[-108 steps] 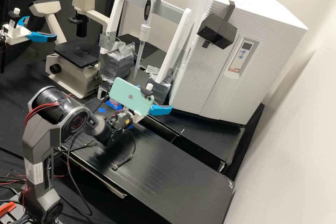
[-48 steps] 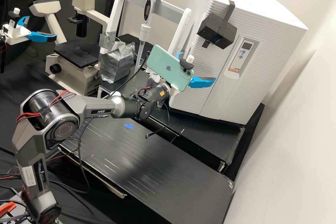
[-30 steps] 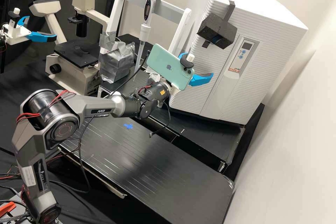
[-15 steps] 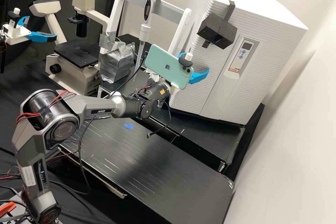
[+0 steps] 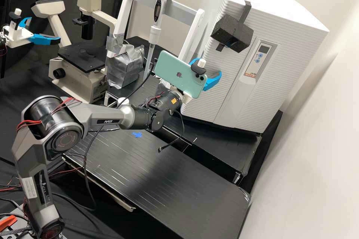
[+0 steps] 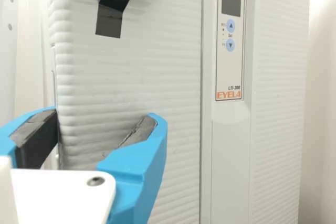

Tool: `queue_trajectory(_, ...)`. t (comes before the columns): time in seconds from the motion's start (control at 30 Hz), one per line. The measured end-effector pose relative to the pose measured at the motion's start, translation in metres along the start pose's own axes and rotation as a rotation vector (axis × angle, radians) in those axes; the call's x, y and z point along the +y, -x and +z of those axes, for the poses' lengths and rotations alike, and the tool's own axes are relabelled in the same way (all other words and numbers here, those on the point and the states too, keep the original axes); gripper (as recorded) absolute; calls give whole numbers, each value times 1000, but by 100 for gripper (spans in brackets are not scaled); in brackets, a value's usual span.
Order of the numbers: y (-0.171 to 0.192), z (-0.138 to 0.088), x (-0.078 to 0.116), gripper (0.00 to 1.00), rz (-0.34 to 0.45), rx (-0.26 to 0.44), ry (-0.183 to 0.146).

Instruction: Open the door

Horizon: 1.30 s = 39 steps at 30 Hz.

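Pincer [image 6: 102,115] spread wide, empty, near door edge [image 6: 64,72]. imo get it square to edge first, squeeze snug, then swing slow, no yanking.

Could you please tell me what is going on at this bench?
A robot arm with a phone mounted near its wrist is at work on opening the door of a white cabinet. Its gripper is at the door's side edge, below the black block, with its blue fingers apart and nothing clamped between them. The door looks shut at this moment; I cannot tell whether the fingers touch it.
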Motion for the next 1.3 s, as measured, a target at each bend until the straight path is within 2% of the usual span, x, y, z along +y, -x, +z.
queue_trajectory(0.73, 11, 3, 1, 0, 17, 12, -2)
queue_trajectory(0.97, 29, 13, 6, 0, 51, 23, -15)
queue_trajectory(1.1, 48, 18, 11, 0, 87, 28, -10)
queue_trajectory(1.3, 77, 31, 16, 0, 152, -5, -51)
